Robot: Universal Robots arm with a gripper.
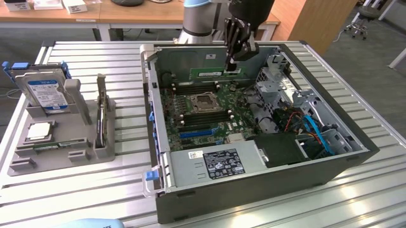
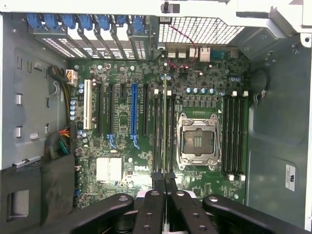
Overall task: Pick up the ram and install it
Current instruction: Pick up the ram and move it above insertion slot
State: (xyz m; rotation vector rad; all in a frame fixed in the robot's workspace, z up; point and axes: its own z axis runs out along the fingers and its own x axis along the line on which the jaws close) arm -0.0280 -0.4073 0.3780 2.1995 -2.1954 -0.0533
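Over the open computer case (image 1: 161, 142), my gripper (image 1: 233, 65) hangs at the far side of the motherboard (image 1: 197, 118), shut on the ram (image 1: 208, 73). The ram is a thin green stick reaching from the fingers toward the exterior view's left, above the board. In the wrist view my gripper (image 2: 165, 184) pinches the ram (image 2: 165, 136) edge-on as a pale thin line. It runs along the black memory slots (image 2: 158, 131) beside the empty CPU socket (image 2: 197, 141) and is held above them, not seated.
At the exterior view's left, a grey parts holder (image 1: 63, 159) carries a blue-labelled hard drive (image 1: 44, 90) and a square silver processor chip (image 1: 39, 130). Inside the case are the power supply (image 1: 216, 164), a metal drive cage (image 1: 279, 80) and blue cables (image 1: 320, 135).
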